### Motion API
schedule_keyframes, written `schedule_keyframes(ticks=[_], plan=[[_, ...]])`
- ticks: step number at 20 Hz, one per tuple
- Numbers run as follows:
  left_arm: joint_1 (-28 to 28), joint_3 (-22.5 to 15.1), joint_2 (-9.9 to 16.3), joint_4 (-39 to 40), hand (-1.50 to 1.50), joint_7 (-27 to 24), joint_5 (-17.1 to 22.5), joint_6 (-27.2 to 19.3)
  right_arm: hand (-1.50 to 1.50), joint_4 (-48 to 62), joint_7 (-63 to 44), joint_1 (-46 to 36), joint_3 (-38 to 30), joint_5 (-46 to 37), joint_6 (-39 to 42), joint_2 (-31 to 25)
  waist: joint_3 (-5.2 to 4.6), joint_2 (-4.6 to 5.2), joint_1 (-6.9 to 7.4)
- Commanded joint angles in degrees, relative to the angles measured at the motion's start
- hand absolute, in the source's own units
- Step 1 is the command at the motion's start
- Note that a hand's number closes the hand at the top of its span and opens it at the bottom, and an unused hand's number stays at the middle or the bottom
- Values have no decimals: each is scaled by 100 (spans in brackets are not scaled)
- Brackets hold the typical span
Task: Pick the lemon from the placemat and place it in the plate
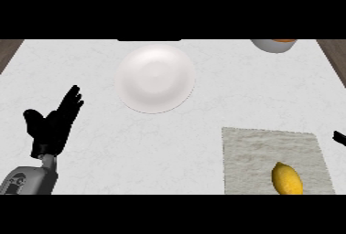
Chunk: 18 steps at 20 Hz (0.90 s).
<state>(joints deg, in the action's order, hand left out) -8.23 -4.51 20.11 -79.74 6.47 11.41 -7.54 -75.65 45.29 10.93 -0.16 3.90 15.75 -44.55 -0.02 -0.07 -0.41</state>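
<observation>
Lemon (287,178), yellow and oval, lying untouched on the grey woven placemat (270,151), toward its near edge, just inward of and below the right hand (339,137). Of that right hand only a black sliver showing at the view's right edge; whether spread or curled, cannot tell. Left hand (52,122), black on a grey forearm, upright at the view's left with fingers straight and apart, holding nothing, resting well away from the lemon. Round white ceramic plate (155,77) farther out on the pale marbled surface (202,119), up and to the right of the left hand, well apart from the placemat. Small white bowl with orange contents (273,44) beyond, near the far right corner.

Nothing grasped yet; whole task ahead. Likely risks: rounded lemon rolling off sideways if touched off-centre; fingers catching the soft mat and dragging it along; lemon sitting close to the near edge, so an approach from that side leaving little room. Long carry across to the plate, so a shallow hold possibly letting the fruit slip before arrival.
</observation>
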Motion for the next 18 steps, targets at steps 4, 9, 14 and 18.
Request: schedule_keyframes(ticks=[4,9,14,18], plan=[[-257,22,-264,314,0,67,-254,-128,-150,-829,-901,125,157,-651,134,-270,-3,6,-3],[120,91,-146,-49,0,-4,-153,181,-150,-1221,-1816,-225,292,-1130,147,-338,-2,5,78],[-68,297,-17,-40,0,127,-172,336,-150,-1595,-2289,63,342,-1792,4,-212,0,1,31],[123,75,-368,-121,0,108,-431,53,-150,-1707,-3038,-359,765,-2363,60,62,-1,8,84]])
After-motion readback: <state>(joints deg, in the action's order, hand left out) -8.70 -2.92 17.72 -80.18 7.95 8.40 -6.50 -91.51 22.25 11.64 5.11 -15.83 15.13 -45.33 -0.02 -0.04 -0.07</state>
